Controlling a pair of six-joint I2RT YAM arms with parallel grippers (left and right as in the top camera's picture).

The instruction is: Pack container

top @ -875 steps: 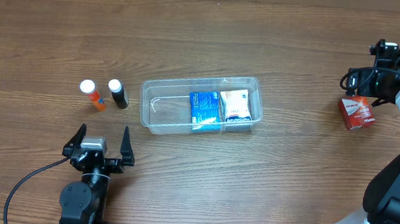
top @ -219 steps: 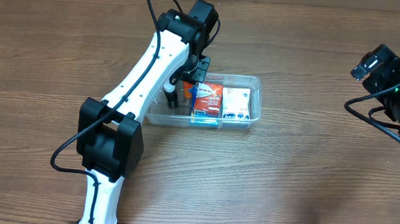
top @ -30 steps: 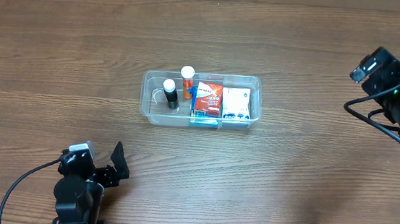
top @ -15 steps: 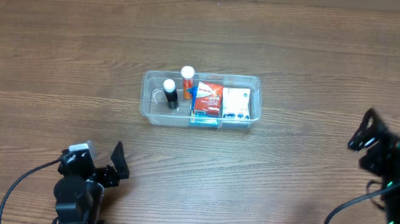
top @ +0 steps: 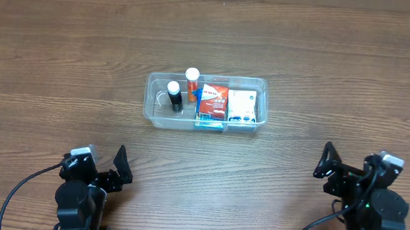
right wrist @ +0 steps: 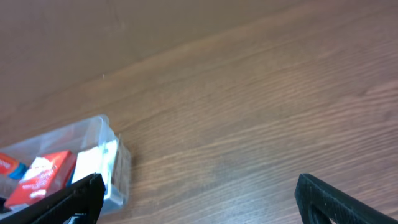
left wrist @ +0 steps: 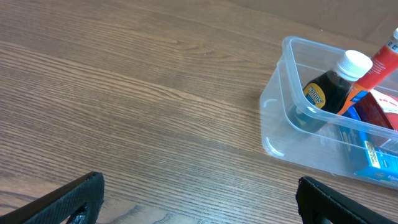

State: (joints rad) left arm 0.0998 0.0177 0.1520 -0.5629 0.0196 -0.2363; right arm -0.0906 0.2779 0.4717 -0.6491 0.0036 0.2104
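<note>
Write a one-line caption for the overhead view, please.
Clear container packed with a dark bottle, an orange bottle and boxes; left gripper and right gripper empty, fingers open.

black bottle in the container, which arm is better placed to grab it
Left, likely. The black bottle stands at the container's left end, nearer the open left gripper; the right gripper sits beyond the boxes.

No lettering can be read. The dark bottle (left wrist: 328,93), upper right in the left wrist view, carries a round yellow label with blurred print. At the overhead centre, the red box (top: 213,101) and white box (top: 241,106) show markings too small to read.
</note>
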